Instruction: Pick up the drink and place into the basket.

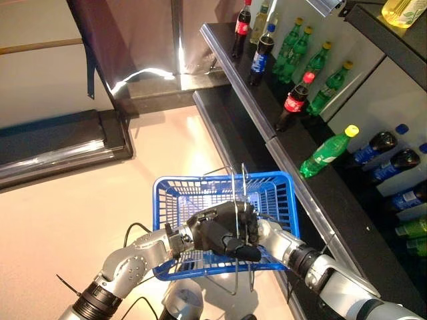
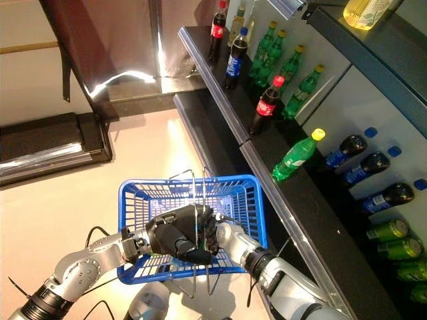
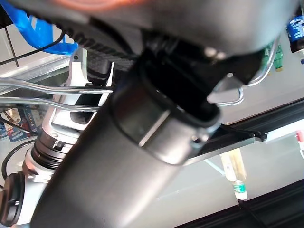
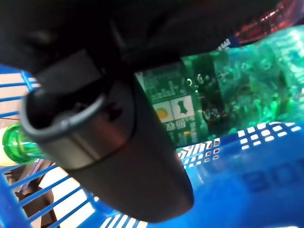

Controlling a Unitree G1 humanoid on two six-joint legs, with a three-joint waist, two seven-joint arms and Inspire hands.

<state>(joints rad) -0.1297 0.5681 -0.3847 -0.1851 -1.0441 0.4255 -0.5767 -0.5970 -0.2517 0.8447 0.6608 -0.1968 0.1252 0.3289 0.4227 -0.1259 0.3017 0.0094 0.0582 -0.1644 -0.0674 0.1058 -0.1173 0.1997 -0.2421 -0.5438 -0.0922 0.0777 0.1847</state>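
A blue wire basket (image 1: 167, 200) hangs in front of me over the floor. My left hand (image 1: 217, 233) is shut on its metal handles (image 3: 47, 88), which stand up across the basket's middle. My right hand (image 1: 255, 227) sits right beside the left one, inside the basket's near edge. In the right wrist view its thumb lies across a green drink bottle (image 4: 228, 90), held just above the blue mesh (image 4: 256, 175). The two hands hide that bottle in the eye views.
A dark shelf (image 1: 233, 73) runs along my right with upright cola bottles (image 1: 293, 101) and green bottles (image 1: 313, 63). More bottles stand farther back on the same shelf. A dark low platform (image 1: 60, 143) stands far left.
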